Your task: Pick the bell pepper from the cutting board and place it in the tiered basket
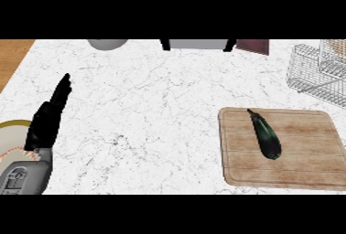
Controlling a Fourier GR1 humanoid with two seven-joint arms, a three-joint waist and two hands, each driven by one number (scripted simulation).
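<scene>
At the view's left edge the left hand [49,116] rests open, fingers straight, holding nothing; the right hand is out of sight. Well apart, on the board [297,169], lies the dark green pepper, likely light, stiff and glossy-slick; its thick middle looks best to grasp. The basket [317,68] stands beyond.

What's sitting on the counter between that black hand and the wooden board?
Nothing: in the head view, only bare marble counter lies between the left hand and the cutting board, which holds the dark green pepper.
</scene>
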